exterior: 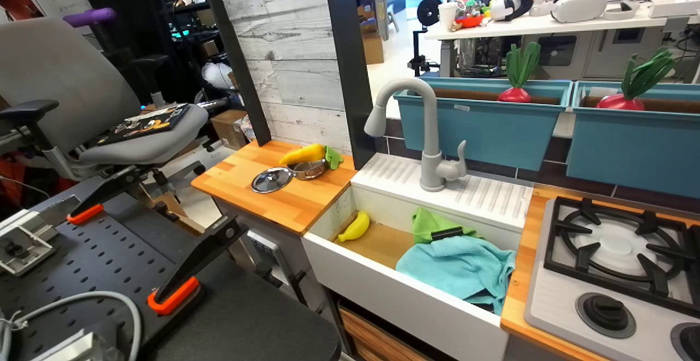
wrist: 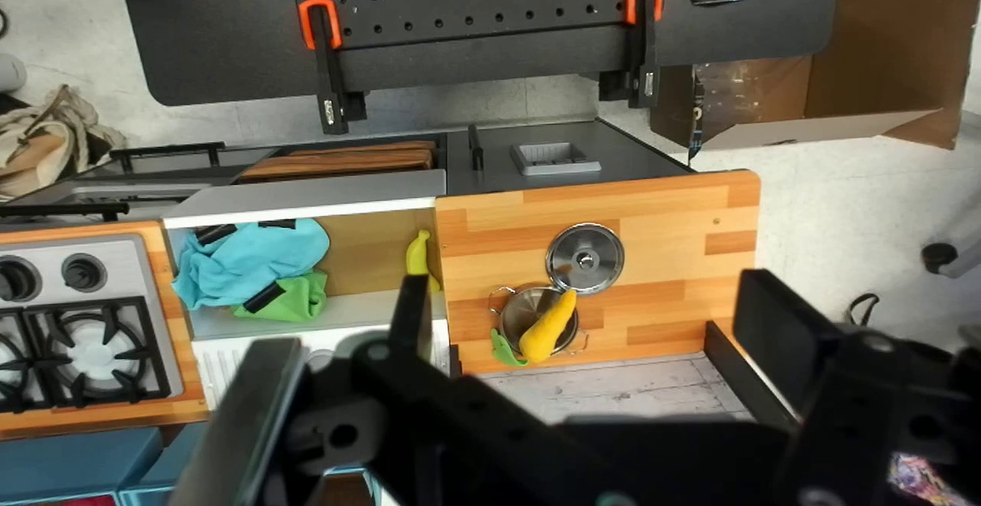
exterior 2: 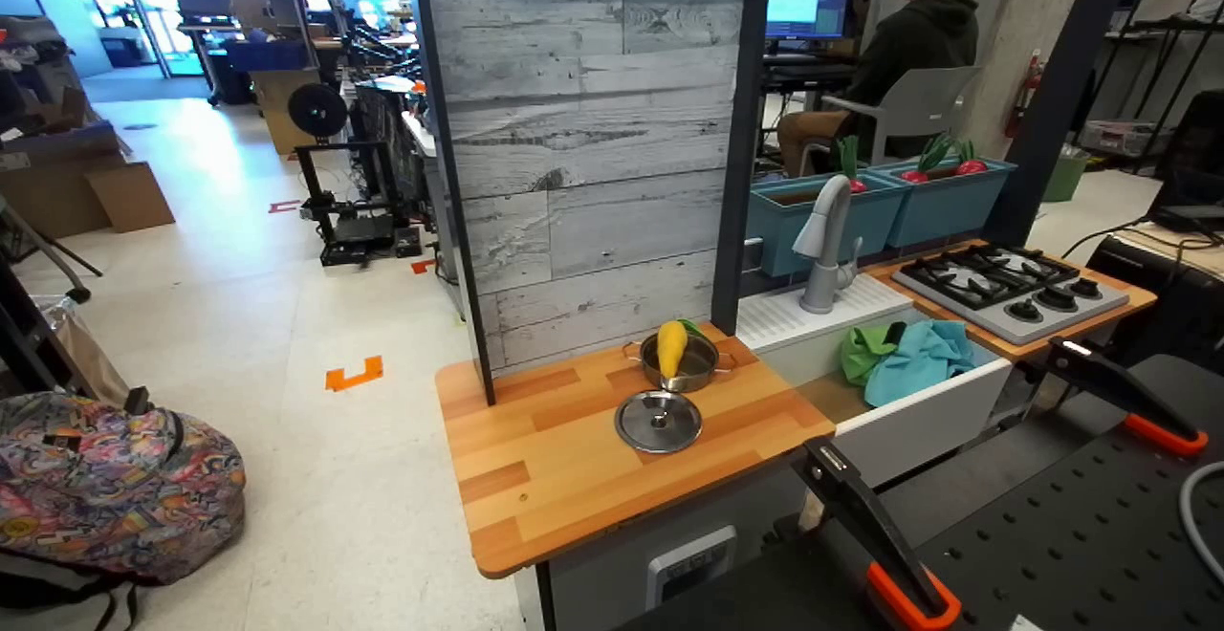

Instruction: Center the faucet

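Observation:
The grey faucet (exterior: 430, 126) stands upright on the white ribbed ledge at the back of the sink (exterior: 404, 306). It also shows in an exterior view (exterior 2: 830, 234). Its arched spout is turned to the side, with the spout head (exterior: 375, 121) toward the wooden counter rather than over the middle of the basin. The small lever (exterior: 462, 156) sticks out on the opposite side. In the wrist view my gripper (wrist: 590, 307) is open and empty, high above the wooden counter. There the faucet is mostly hidden behind a gripper finger. The gripper is out of both exterior views.
Blue (exterior: 462, 268) and green (exterior: 435, 223) cloths and a yellow banana (exterior: 355, 227) lie in the sink. A pot (exterior 2: 703, 368) with a yellow vegetable and a lid (exterior 2: 658, 422) sit on the wooden counter (exterior 2: 564, 478). Teal planters (exterior: 481, 126), a wall panel (exterior 2: 593, 134) and a stove (exterior: 618, 251) stand close by.

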`<state>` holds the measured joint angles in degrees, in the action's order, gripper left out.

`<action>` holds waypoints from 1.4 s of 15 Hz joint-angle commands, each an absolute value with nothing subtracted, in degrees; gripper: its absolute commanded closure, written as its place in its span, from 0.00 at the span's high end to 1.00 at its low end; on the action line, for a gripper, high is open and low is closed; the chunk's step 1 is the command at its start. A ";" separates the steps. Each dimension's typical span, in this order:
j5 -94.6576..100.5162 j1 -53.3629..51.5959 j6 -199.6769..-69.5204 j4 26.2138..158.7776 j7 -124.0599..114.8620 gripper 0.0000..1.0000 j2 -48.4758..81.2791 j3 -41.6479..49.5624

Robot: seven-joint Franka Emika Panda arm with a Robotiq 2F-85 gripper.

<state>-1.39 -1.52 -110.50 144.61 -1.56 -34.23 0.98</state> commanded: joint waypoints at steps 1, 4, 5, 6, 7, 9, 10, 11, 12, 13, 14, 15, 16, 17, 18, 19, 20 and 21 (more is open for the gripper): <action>-2.93 -0.49 -114.29 143.66 -3.03 1.00 -30.62 1.00; -4.03 0.40 -118.23 141.68 -6.01 1.00 -25.17 1.78; -4.67 0.77 -119.74 140.97 -6.88 1.00 -23.11 2.18; -5.47 1.24 -120.81 139.80 -7.54 1.00 -20.57 2.71; -6.42 1.63 -122.01 138.84 -8.07 1.00 -18.36 3.14; -8.34 2.48 -123.89 136.02 -9.14 1.00 -13.21 3.91; -9.19 2.97 -125.86 134.86 -9.89 1.00 -10.59 4.17; -9.86 3.30 -126.51 133.38 -10.57 1.00 -8.26 4.38; -10.77 3.59 -127.83 131.89 -11.23 1.00 -5.62 4.63; -11.40 3.87 -128.34 130.24 -11.96 1.00 -3.21 4.79; -11.96 4.11 -129.36 128.68 -12.88 1.00 -0.82 4.93; -12.58 4.34 -129.88 127.04 -13.71 1.00 1.44 5.14; -13.25 4.61 -130.59 125.49 -14.45 1.00 3.67 5.34; -13.76 4.88 -131.21 124.00 -15.36 1.00 5.72 5.53; -14.26 5.21 -133.19 122.77 -16.25 1.00 7.69 5.82; -14.94 5.56 -133.31 121.02 -16.59 1.00 9.75 6.15; -15.67 5.92 -133.91 119.68 -17.19 1.00 11.59 6.44; -16.11 6.39 -134.21 118.23 -17.79 1.00 13.61 6.78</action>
